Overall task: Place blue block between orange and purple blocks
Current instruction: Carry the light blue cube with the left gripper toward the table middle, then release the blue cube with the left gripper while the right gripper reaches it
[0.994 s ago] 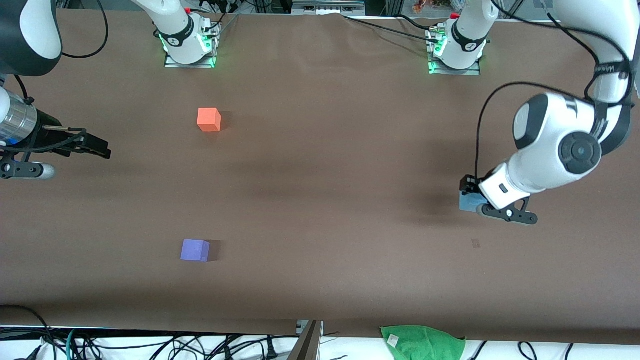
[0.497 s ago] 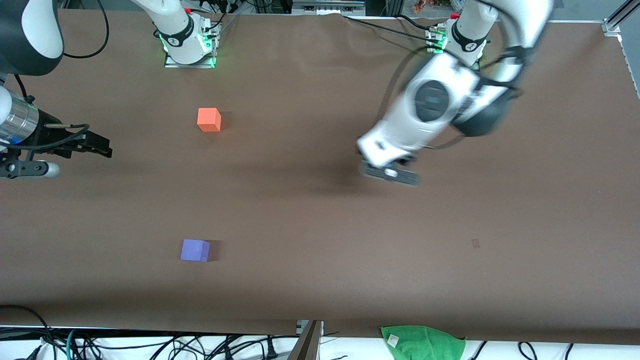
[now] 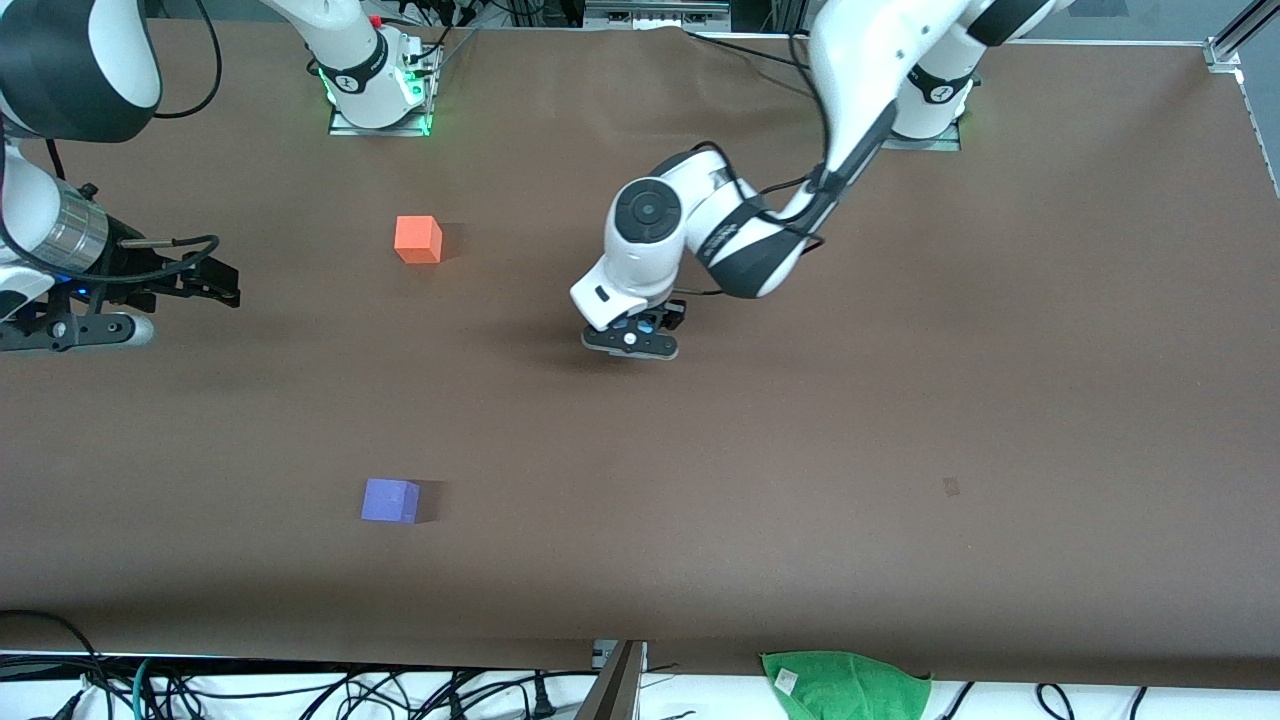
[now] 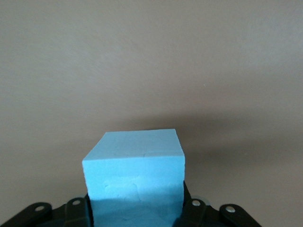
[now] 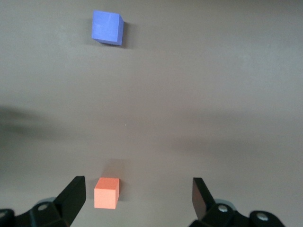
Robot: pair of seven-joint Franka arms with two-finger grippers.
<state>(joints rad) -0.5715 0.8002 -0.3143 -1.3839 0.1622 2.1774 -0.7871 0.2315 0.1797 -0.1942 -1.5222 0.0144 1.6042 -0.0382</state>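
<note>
Since a second ago the left arm has swung from its own end of the table to the middle, carrying the blue block point(image 4: 135, 177) with it; the right arm has barely shifted, and the orange and purple blocks lie where they were.

The brown table point(image 3: 900, 420) is bare between the carried block and the two resting blocks, so nothing stands in the way there. The orange block point(image 3: 418, 239) sits toward the right arm's end, farther from the front camera; the purple block point(image 3: 390, 500) sits nearer to that camera, well apart from the orange one. A green cloth point(image 3: 845, 685) lies at the table edge nearest the front camera, among loose cables. No readable writing shows on the blocks or the table.

The left gripper point(image 3: 632, 338) hangs over the middle of the table, pinching the blue block between its fingers; the left wrist view shows the block filling the gap, above the bare tabletop. The right gripper point(image 3: 215, 280) waits over the right arm's end of the table, its fingers point(image 5: 73, 194) spread wide and holding nothing.
</note>
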